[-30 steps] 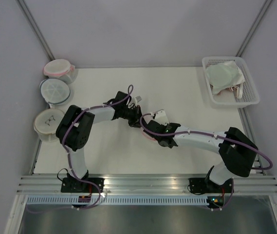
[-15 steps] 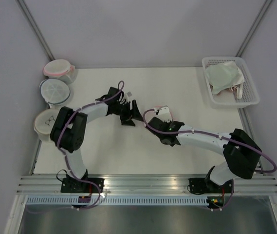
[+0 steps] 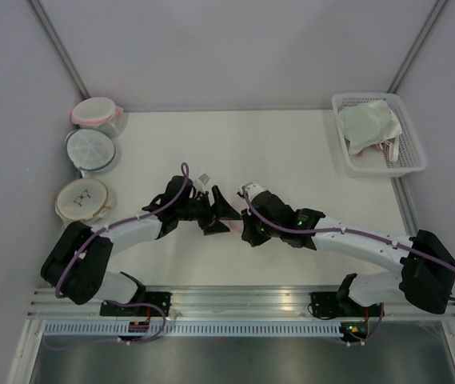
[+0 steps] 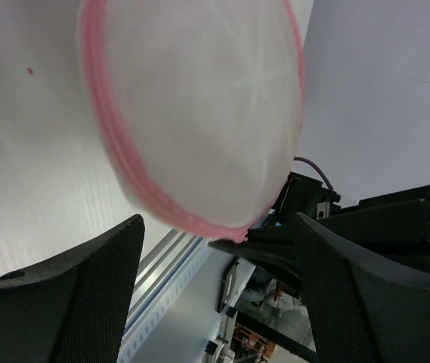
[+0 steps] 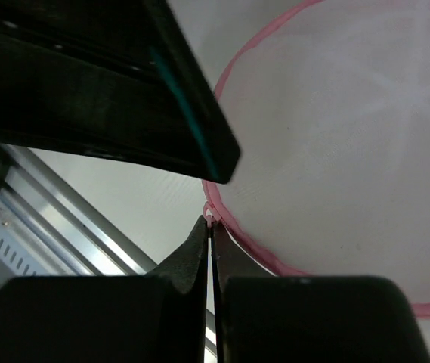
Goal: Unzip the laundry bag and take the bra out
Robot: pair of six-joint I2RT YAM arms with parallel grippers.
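Pale grey walls enclose a white table. Two black-and-white robot arms reach in from the near edge and meet at the near middle of the table. The laundry bag is held up there by the right gripper, a round white mesh pouch with a pink zipper rim, mostly hidden beneath them from overhead.

The right gripper is pinched closed on the bag's pink rim, with what looks like the small zipper tab caught at its very tips. The left gripper is spread wide and grasps nothing. The bag hangs just beyond its fingers, and whether either finger touches it cannot be told. The visible rim reads as an unbroken pink line, so the zipper appears still closed. The bra cannot be made out; the mesh shows only a pale blur, so it is presumably inside.

Other round pouches line the left edge, and a white basket of pale cloth sits at the far right.

Likely trouble: with nothing anchoring the bag, a pull on the tab would probably drag the whole light pouch along instead of opening it. The pinch is slim, so the tab could slip free. The two grippers are crowded close together and could knock into each other
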